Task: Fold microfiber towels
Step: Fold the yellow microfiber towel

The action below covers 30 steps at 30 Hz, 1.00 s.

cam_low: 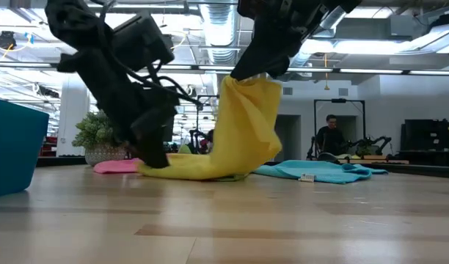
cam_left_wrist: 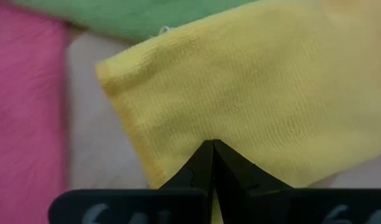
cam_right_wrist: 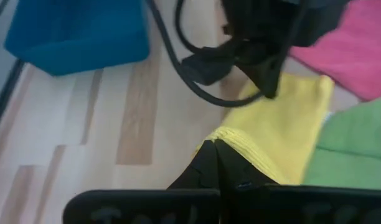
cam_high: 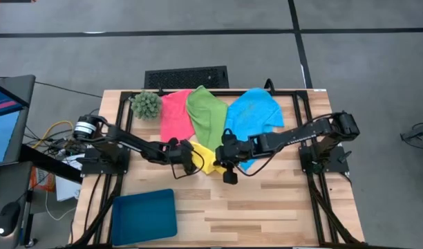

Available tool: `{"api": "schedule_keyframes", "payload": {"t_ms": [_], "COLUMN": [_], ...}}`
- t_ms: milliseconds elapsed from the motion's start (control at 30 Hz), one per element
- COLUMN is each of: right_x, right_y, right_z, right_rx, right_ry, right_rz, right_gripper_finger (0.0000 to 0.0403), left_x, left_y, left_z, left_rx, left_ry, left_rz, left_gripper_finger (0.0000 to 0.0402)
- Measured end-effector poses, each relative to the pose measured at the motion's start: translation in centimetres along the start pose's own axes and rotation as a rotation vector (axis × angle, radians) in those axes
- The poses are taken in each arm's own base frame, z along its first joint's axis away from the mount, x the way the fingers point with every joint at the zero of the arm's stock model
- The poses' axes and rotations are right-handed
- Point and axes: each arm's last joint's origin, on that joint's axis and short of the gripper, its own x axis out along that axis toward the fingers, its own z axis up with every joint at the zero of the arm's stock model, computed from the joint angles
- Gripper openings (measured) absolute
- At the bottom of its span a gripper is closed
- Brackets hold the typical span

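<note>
The yellow towel (cam_high: 209, 159) lies mid-table between my two grippers. Part of it is raised in a hanging sheet (cam_low: 246, 125), and its low end (cam_low: 188, 170) is on the wood. My left gripper (cam_high: 192, 153) is shut on it low at the table. My right gripper (cam_high: 221, 153) is shut on it higher up. The pink towel (cam_high: 174, 114), the green towel (cam_high: 206, 114) and the blue towel (cam_high: 253, 116) lie spread flat at the far side, the green one overlapping its neighbours. My left gripper pinches the yellow towel at an edge (cam_left_wrist: 197, 140) between its two shut fingers, a little way from a corner (cam_left_wrist: 106, 68). It slants down from the table's left. That part of the towel sits at table height. My right gripper pinches the yellow towel's hemmed edge (cam_right_wrist: 231, 140) between its shut fingers, slanting down from the table's right. That edge (cam_low: 243, 82) is lifted. The cloth hangs slack below it, down to the table.
A teal-blue tray (cam_high: 144, 216) stands at the near left corner. A spiky green ball plant (cam_high: 146, 104) sits at the far left beside the pink towel. Bare wood (cam_high: 267, 207) spreads across the near right. A person (cam_low: 329, 136) stands in the room beyond the table.
</note>
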Motion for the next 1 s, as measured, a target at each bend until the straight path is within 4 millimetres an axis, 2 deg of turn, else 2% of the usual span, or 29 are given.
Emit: {"api": "schedule_keyframes", "payload": {"t_ms": [167, 333, 500, 667, 833, 933, 1000], "right_x": [0.0, 0.0, 0.0, -0.1, -0.1, 0.0, 0.7], "right_y": [1.1, 1.1, -0.1, -1.6, -2.4, -2.4, -2.5], "right_z": [-0.1, -0.1, 0.5, 0.9, 0.9, 0.8, 0.7], "right_rx": [0.018, 0.021, -0.013, -0.034, -0.037, -0.054, -0.055], "right_ry": [0.003, 0.001, -0.046, -0.074, -0.065, -0.064, -0.061], "right_rz": [0.022, 0.023, 0.004, 0.023, 0.031, 0.046, 0.049], "right_gripper_finger": [0.0001, 0.0001, 0.0001, 0.0001, 0.0001, 0.0001, 0.0001], "left_x": [1.0, 1.3, 1.0, 0.9, -1.1, -3.3, -4.8], "left_y": [-1.0, -2.2, -2.8, -2.8, -2.4, -1.8, -1.2], "left_z": [0.4, 1.4, 2.4, 2.5, 3.2, 3.9, 4.1], "left_rx": [-0.013, 0.017, 0.056, 0.022, -0.017, -0.023, -0.021], "left_ry": [-0.024, -0.036, -0.065, -0.059, -0.052, -0.068, -0.072], "left_rz": [-0.074, -0.138, -0.151, -0.151, -0.143, -0.128, -0.083], "left_gripper_finger": [0.0, 0.0, 0.0, 0.0, 0.0, 0.0, 0.0]}}
